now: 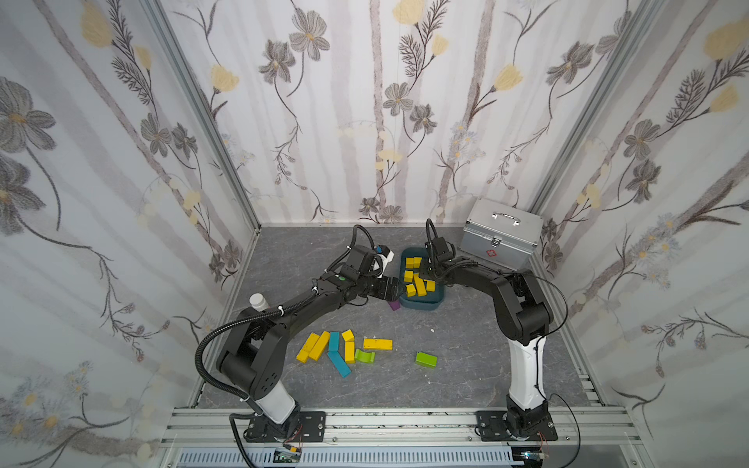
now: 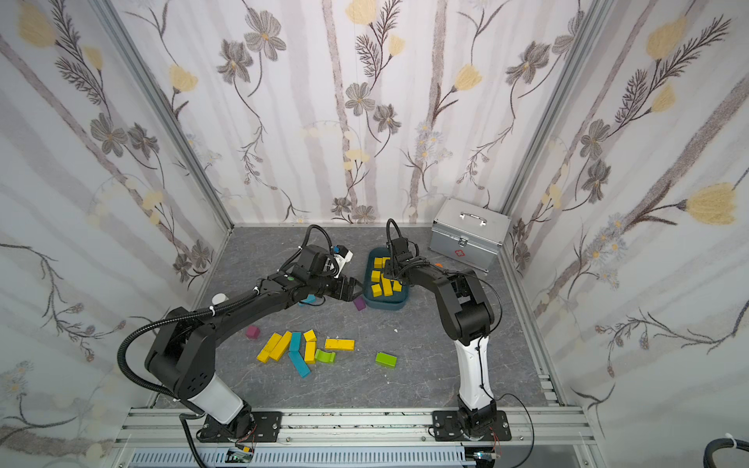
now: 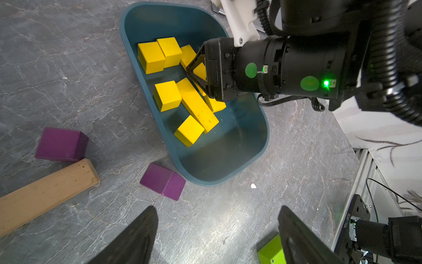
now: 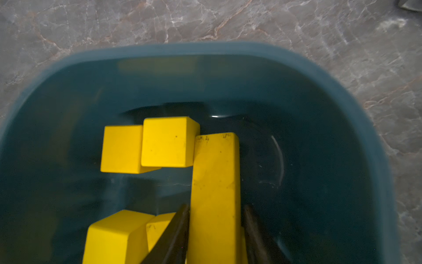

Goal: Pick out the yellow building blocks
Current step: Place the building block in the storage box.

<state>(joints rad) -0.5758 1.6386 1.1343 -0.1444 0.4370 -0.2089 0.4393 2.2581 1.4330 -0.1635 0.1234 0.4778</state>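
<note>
Fingers [image 4: 175, 230] of the right gripper [image 4: 216, 206] straddle a bright yellow wooden bar [image 4: 215, 171], grip uncertain; the left gripper [image 3: 218, 208] gapes empty; such light, stiff, slick blocks [image 3: 167, 96] likely pinch best across narrow flat sides.

A red cross [image 1: 491, 254] marks the silver case [image 1: 501, 237].

Bright yellow wooden blocks [image 3: 167, 96], dark teal plastic tub [image 3: 217, 155].
Grey veined tabletop [image 3: 68, 68]; purple wooden cube [image 1: 394, 304] at tub's seven o'clock.
</note>
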